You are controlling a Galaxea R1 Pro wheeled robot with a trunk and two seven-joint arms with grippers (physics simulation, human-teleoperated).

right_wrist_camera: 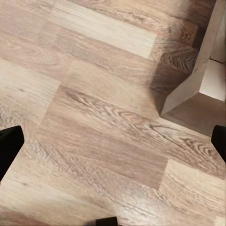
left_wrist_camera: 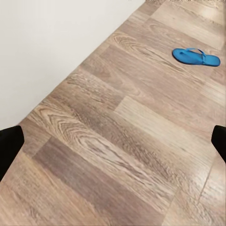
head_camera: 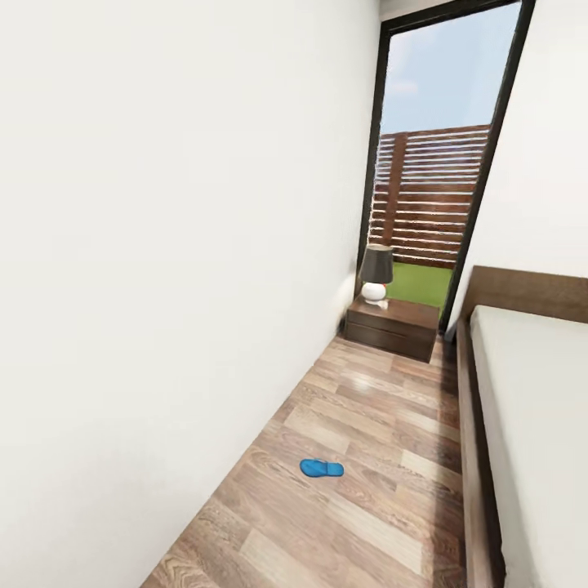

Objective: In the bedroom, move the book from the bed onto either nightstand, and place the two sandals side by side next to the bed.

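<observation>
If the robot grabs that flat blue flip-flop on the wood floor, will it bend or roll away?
The flat bright blue sandal looks thin, so it would probably be light and flex a little. Lying flat on the wood-plank floor, it shouldn't roll. Pushed on those glossy planks, it would likely slide.

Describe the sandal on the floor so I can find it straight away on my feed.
In the head view, start at the tall dark-framed window and come down past the nightstand with its lamp onto the wood-plank floor. The sandal lies flat there in the aisle between the white wall and the bed. It is the one bright blue thing.
</observation>
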